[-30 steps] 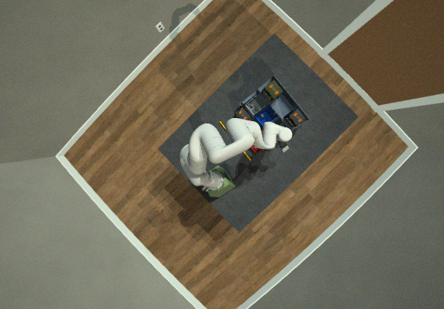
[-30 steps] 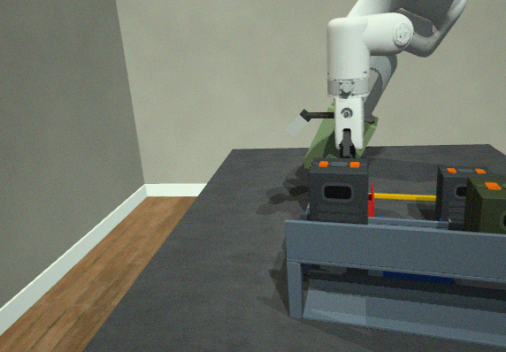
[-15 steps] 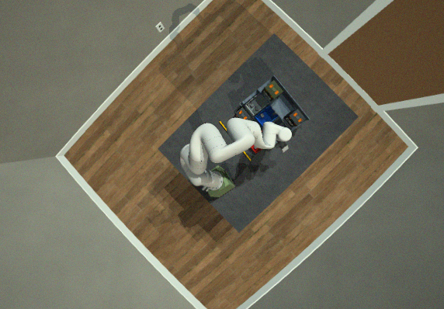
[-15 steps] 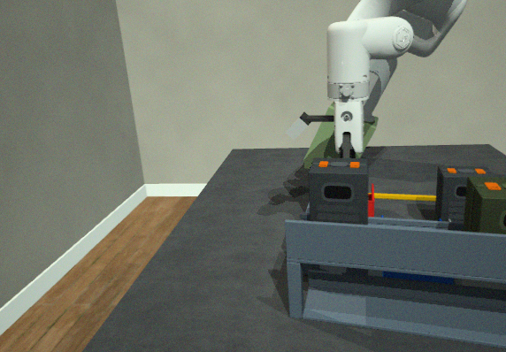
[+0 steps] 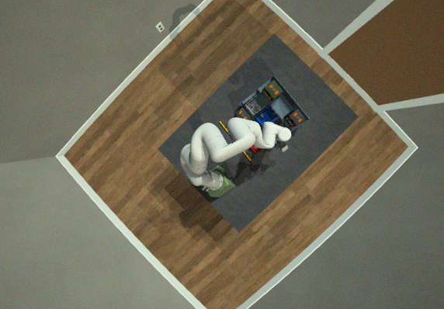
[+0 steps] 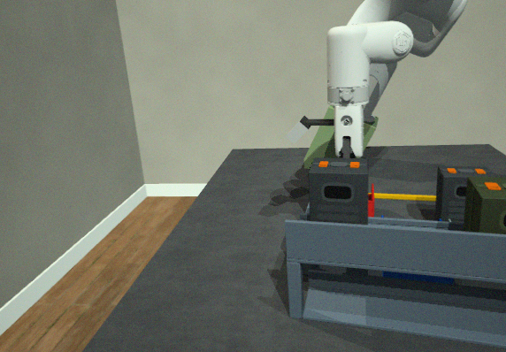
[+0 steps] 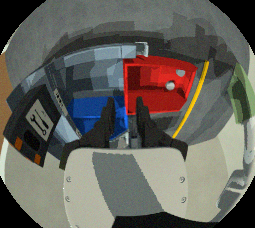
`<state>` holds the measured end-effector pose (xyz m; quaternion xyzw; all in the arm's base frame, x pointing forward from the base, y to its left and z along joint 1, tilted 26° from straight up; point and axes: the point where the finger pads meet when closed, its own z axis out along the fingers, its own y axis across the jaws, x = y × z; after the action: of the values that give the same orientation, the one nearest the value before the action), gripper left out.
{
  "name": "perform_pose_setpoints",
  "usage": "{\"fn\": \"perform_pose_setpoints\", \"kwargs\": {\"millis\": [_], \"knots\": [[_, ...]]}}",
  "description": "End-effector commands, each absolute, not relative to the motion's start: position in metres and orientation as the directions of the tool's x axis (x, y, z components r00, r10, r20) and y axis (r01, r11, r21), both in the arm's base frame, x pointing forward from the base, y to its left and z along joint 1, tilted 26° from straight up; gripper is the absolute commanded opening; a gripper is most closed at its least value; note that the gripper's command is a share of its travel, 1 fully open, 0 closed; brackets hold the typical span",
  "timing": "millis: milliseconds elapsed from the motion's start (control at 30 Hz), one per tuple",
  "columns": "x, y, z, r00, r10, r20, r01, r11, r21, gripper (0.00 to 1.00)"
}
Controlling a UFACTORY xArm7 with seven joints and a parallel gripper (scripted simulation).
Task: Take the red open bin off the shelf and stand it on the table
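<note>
The red open bin [image 7: 156, 90] shows in the wrist view with two small pale parts [image 7: 174, 79] inside, next to a blue bin [image 7: 87, 110]. From the side only a red sliver of it [image 6: 371, 205] shows behind a dark grey bin [image 6: 338, 190]. From above a small piece of red [image 5: 254, 150] shows under my arm. My gripper [image 7: 125, 104] points down with its fingers partly open, one on each side of the red bin's left wall, and nothing is clamped. It also shows in the side view [image 6: 346, 154], just above the dark bin's top.
The grey shelf [image 6: 398, 248] holds dark grey bins, an olive bin [image 6: 486, 205] and the blue bin [image 5: 265, 114]. A yellow line [image 6: 402, 196] runs on the table beside the red bin. A green block [image 5: 221, 183] sits at my arm's base.
</note>
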<state>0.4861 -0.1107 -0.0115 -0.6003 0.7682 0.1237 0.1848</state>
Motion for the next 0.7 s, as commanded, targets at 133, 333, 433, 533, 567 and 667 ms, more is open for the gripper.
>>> {"fn": "perform_pose_setpoints", "kwargs": {"millis": [133,333,433,533,567,667], "knots": [[0.488,-0.109,-0.019,-0.211,-0.877,-0.431,-0.968,0.250,-0.035,0.33],[0.488,-0.109,-0.019,-0.211,-0.877,-0.431,-0.968,0.250,-0.035,0.33],[0.488,-0.109,-0.019,-0.211,-0.877,-0.431,-0.968,0.250,-0.035,0.33],[0.489,-0.106,-0.024,-0.211,-0.877,-0.431,-0.967,0.250,-0.035,0.33],[0.489,-0.105,-0.026,-0.211,-0.877,-0.431,-0.968,0.250,-0.035,0.33],[0.489,-0.105,-0.027,-0.211,-0.877,-0.431,-0.968,0.250,-0.035,0.33]]}}
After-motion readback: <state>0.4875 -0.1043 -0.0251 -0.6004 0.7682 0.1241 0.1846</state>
